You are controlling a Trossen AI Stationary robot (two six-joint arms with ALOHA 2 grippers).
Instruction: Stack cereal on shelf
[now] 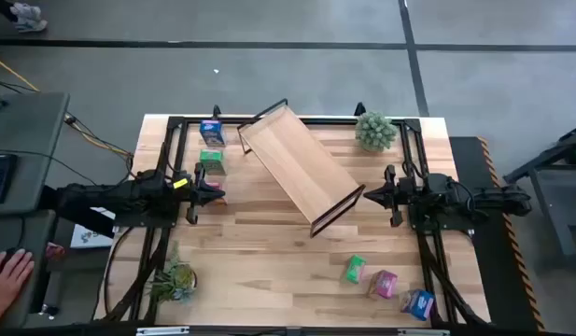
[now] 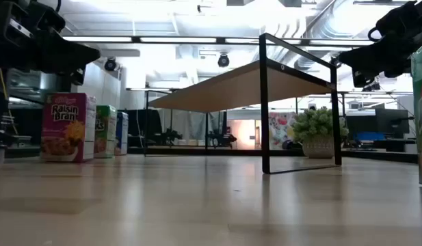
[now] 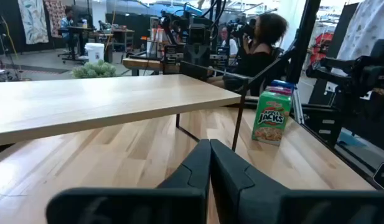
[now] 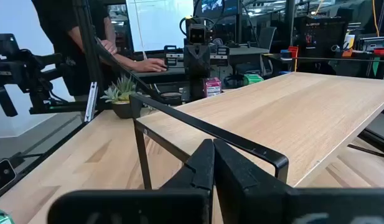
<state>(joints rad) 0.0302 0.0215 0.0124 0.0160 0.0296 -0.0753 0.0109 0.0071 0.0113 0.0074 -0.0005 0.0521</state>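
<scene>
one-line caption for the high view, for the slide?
Both shut grippers, left and right, flank the diagonal shelf; no cereal on it.

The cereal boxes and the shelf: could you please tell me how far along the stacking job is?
Done: nothing; the shelf has a bare top. In hand: nothing; the left gripper and right gripper are shut and empty, one at each side of the shelf. Left: all six boxes, namely the blue box, green box and pink box on the left side, and three cartons near the right front corner.
</scene>
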